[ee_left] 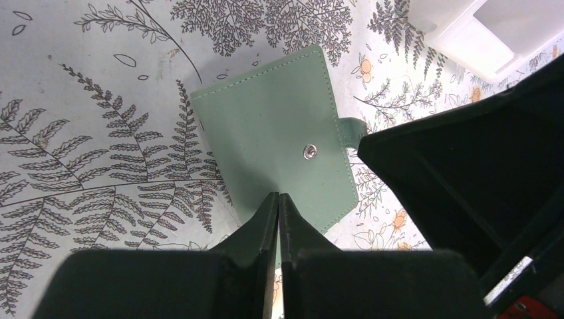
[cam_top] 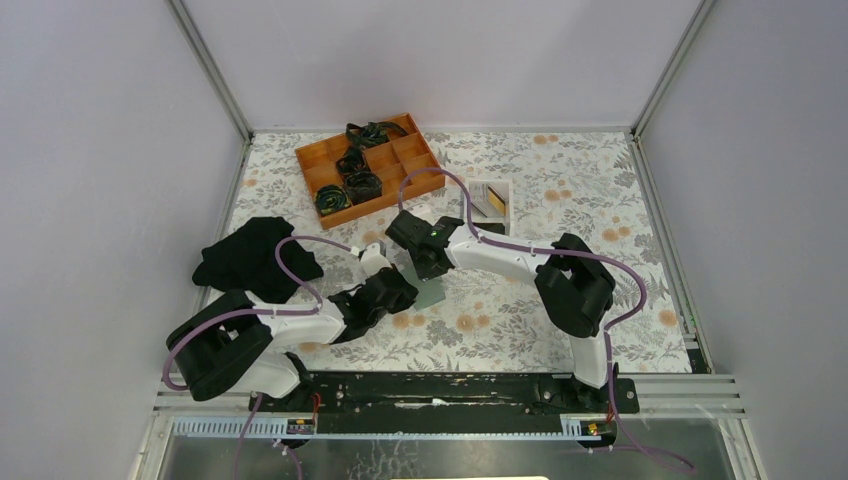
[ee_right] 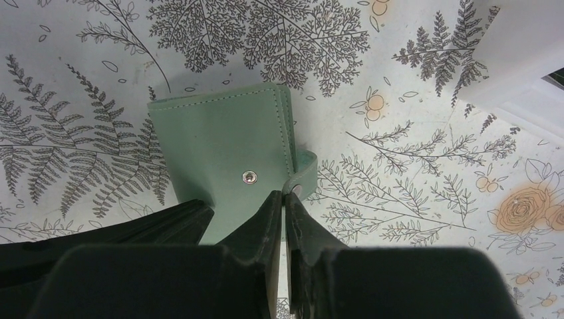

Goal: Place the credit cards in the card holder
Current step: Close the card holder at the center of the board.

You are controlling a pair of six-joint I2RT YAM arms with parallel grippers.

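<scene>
The card holder (ee_left: 279, 133) (cam_top: 431, 293), a flat sage-green wallet with a metal snap, lies closed on the floral table between both arms. My left gripper (ee_left: 278, 197) is shut, its tips resting on the wallet's near part. My right gripper (ee_right: 284, 194) is shut on the wallet's strap tab (ee_right: 304, 166) at its right edge; its black body fills the right of the left wrist view. The credit cards show only as small thin grey and yellow pieces (cam_top: 479, 194) in the white tray (cam_top: 505, 186), too small to make out.
An orange compartment box (cam_top: 311, 163) with dark rolled items stands at the back left. A black cloth (cam_top: 255, 258) lies left of the arms. The white tray's corner (ee_right: 525, 53) is close on the right. Enclosure walls ring the table.
</scene>
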